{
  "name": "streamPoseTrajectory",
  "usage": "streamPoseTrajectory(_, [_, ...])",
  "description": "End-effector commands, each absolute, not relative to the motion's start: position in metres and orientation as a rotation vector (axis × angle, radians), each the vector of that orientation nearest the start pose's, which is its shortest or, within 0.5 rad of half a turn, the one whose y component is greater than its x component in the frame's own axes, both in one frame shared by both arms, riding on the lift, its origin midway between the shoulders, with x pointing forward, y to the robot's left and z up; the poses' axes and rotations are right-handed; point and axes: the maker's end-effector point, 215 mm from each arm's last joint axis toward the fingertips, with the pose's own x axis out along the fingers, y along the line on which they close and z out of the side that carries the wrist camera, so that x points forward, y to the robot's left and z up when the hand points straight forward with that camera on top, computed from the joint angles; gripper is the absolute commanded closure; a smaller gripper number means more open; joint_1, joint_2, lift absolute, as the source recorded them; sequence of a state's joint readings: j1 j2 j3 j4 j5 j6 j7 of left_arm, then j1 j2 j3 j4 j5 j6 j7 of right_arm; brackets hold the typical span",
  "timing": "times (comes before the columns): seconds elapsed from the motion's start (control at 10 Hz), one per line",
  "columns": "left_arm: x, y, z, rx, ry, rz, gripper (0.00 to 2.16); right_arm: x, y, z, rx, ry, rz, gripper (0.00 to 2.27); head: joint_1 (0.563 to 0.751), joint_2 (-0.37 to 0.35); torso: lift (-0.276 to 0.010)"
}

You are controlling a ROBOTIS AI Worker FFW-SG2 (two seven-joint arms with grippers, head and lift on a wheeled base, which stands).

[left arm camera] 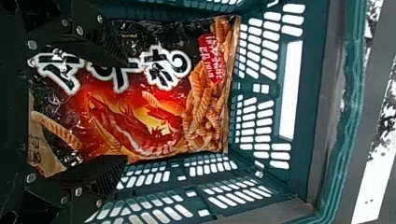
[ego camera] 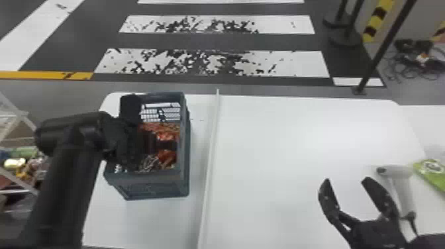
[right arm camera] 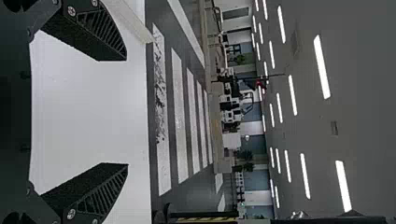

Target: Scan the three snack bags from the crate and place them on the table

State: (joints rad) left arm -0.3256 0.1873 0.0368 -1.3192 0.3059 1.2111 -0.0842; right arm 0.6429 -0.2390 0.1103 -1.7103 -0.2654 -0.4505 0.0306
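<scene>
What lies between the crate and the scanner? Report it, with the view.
In the head view, a thin pale strip, then white tabletop and the right gripper, jaws open, lie between crate and scanner.

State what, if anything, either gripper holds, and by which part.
Nothing is held. The left gripper is open over a snack bag in the crate, and the right gripper is open with nothing between its fingers.

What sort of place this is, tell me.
Probably an indoor robot test or demonstration hall: rows of ceiling strip lights, crosswalk-like floor stripes, and a white table with what looks like a handheld scanner on it.
</scene>
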Motion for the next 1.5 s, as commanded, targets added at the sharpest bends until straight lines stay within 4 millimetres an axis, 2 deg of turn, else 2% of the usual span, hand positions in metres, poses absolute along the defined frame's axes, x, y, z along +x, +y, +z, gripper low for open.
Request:
streamPoseTrajectory(0.0, [0.516, 0.268, -0.56, -0.216, 1.14, -0.085, 0.93, 0.35, -0.23, -0.439, 0.106, 0.061, 0.13, 0.12, 0.695, 0.048, -0.037])
streamPoseTrajectory(0.2, [0.516, 0.271, -0.561, -0.186, 1.114, -0.061, 1.84, 0.346, -0.234, -0.434, 0.115, 0.04, 0.12, 0.12, 0.695, 0.049, -0.037])
streamPoseTrajectory(0.3, [0.517, 0.278, -0.558, -0.139, 1.082, -0.038, 1.92, 0.344, -0.236, -0.429, 0.12, 0.022, 0.116, 0.12, 0.695, 0.052, -0.037])
streamPoseTrajectory(0.4, [0.514, 0.28, -0.554, -0.137, 1.055, -0.036, 2.13, 0.342, -0.236, -0.43, 0.123, 0.023, 0.113, 0.12, 0.695, 0.056, -0.037])
streamPoseTrajectory(0.7, [0.497, 0.281, -0.534, -0.129, 0.987, -0.039, 2.13, 0.333, -0.239, -0.42, 0.144, -0.009, 0.099, 0.12, 0.695, 0.054, -0.037])
streamPoseTrajectory(1.0, [0.478, 0.287, -0.505, -0.076, 0.912, -0.013, 2.13, 0.326, -0.24, -0.413, 0.15, -0.025, 0.094, 0.12, 0.695, 0.062, -0.037])
streamPoseTrajectory(1.2, [0.472, 0.29, -0.487, -0.047, 0.862, 0.004, 2.13, 0.322, -0.242, -0.408, 0.157, -0.037, 0.089, 0.12, 0.695, 0.068, -0.037])
streamPoseTrajectory(1.4, [0.47, 0.294, -0.479, -0.028, 0.837, 0.021, 2.13, 0.317, -0.244, -0.403, 0.157, -0.055, 0.084, 0.12, 0.695, 0.073, -0.037])
